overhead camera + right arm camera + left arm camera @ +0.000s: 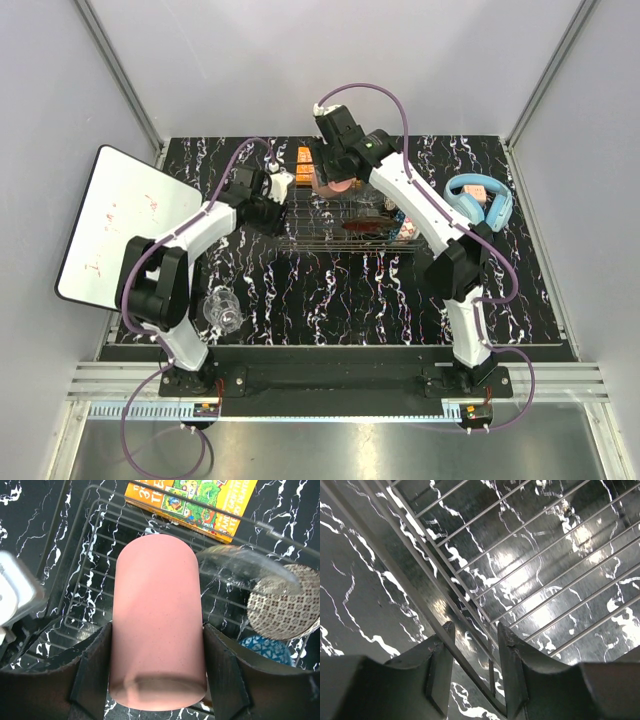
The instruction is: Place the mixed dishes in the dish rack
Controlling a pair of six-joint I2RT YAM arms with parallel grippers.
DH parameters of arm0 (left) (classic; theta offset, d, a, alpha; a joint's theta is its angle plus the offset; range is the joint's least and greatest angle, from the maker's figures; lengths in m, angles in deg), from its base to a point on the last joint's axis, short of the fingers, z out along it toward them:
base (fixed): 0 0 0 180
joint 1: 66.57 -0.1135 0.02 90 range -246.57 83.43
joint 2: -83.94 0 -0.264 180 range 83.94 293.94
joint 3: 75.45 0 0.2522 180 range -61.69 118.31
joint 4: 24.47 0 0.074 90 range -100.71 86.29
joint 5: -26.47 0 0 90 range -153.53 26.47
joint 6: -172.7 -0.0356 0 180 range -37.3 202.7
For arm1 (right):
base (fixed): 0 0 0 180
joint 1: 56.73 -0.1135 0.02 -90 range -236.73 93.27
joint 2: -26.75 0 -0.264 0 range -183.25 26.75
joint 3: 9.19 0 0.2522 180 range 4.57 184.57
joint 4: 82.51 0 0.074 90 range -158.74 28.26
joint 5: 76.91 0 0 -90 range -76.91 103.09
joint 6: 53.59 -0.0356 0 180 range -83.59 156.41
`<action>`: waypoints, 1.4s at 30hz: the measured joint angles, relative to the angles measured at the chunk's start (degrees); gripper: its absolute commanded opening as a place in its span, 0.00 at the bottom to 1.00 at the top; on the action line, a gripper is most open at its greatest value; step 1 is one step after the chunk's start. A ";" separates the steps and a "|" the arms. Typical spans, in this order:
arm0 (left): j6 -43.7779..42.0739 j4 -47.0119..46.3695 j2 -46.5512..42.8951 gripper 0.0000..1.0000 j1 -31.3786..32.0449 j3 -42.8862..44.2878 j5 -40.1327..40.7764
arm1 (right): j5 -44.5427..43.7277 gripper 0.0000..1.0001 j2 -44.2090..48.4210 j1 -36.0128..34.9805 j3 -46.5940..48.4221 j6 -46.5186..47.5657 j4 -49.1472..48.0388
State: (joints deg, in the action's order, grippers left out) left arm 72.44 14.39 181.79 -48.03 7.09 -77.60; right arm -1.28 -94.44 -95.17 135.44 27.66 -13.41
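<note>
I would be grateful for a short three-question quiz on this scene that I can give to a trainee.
1. True or false: the right gripper is shut on the pink cup.
2. What runs between the fingers of the left gripper? A: the edge of the rack. B: the headphones. C: nothing at all.
3. In a few words: where is the glass cup standing?

Key
1. True.
2. A.
3. On the table, near the left arm's base, outside the rack.
</note>
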 measured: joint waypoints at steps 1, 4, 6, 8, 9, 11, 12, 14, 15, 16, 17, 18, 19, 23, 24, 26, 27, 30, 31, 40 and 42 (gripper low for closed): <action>-0.02 0.15 -0.52 0.34 0.13 -0.55 0.02 | 0.00 0.00 0.24 0.00 -0.28 0.00 0.00; -0.50 1.07 -2.69 0.34 0.61 -2.64 0.02 | 0.00 0.00 0.98 0.00 -0.96 0.02 -0.02; -0.90 2.23 -3.87 0.35 1.11 -3.61 -0.02 | 0.00 0.00 1.51 0.00 -1.40 0.02 -0.11; -1.29 3.56 -5.07 0.36 1.73 -4.50 -0.26 | 0.04 0.00 2.12 0.00 -1.95 0.02 -0.15; -1.42 4.15 -5.77 0.37 2.12 -5.05 -0.42 | 0.04 0.00 2.45 0.00 -2.21 0.02 -0.13; -1.49 5.33 -7.04 0.41 2.78 -5.99 -0.79 | 0.28 0.00 2.93 0.00 -2.64 0.02 -0.15; -1.57 5.77 -7.63 0.47 3.06 -6.51 -1.09 | 0.44 0.00 3.06 0.00 -2.71 0.02 -0.02; -2.12 7.54 -9.16 0.53 3.78 -7.58 -2.25 | 0.83 0.00 3.13 0.00 -2.86 0.04 0.02; -2.40 8.74 -9.86 0.57 4.17 -8.07 -3.23 | 1.51 0.00 3.13 0.00 -2.95 0.07 0.24; -2.54 9.60 -10.54 0.73 4.55 -8.55 -3.82 | 2.08 0.00 3.13 0.02 -3.02 0.07 0.50; -2.73 10.29 -11.13 0.96 4.74 -8.85 -4.26 | 2.64 0.00 3.13 0.02 -3.15 0.09 0.96; -2.89 10.91 -11.61 0.99 4.98 -9.05 -4.70 | 3.54 0.00 3.13 0.04 -3.32 0.13 1.36; -3.06 11.34 -12.13 0.99 5.07 -9.20 -4.90 | 4.26 0.00 3.17 0.04 -3.72 0.15 1.55; -2.86 13.92 -15.04 0.99 5.07 -9.35 -4.44 | 6.51 0.00 4.11 -0.24 -8.37 0.17 1.84; -2.86 14.40 -15.87 0.99 5.01 -9.35 -3.98 | 6.56 0.00 4.24 -0.42 -9.51 0.17 2.01; -2.84 15.17 -17.44 0.99 4.48 -9.22 -3.28 | 6.54 0.00 4.31 -1.01 -11.08 0.37 2.64; -2.84 15.56 -18.43 0.99 4.11 -9.11 -3.02 | 6.51 0.00 4.31 -1.51 -11.50 0.52 3.13; -2.82 16.68 -20.94 0.99 1.18 -7.48 -2.67 | 6.21 0.00 4.31 -3.78 -11.56 1.31 4.33; -2.82 16.92 -21.53 0.99 -0.22 -6.45 -2.73 | 6.10 0.00 4.31 -4.52 -11.43 1.51 4.50; -3.23 18.84 -26.64 0.99 -13.49 -0.85 -6.36 | 5.90 0.00 -3.37 -9.14 -1.40 3.02 7.56; -3.50 19.56 -27.58 0.99 -14.95 -0.85 -7.30 | 5.81 0.00 -5.66 -9.07 -0.37 3.06 7.87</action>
State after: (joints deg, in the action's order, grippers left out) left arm 68.94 33.95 154.20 -62.98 6.23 -84.90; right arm 4.54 -100.10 -104.24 135.07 30.72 -5.55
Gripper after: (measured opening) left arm 0.987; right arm 0.690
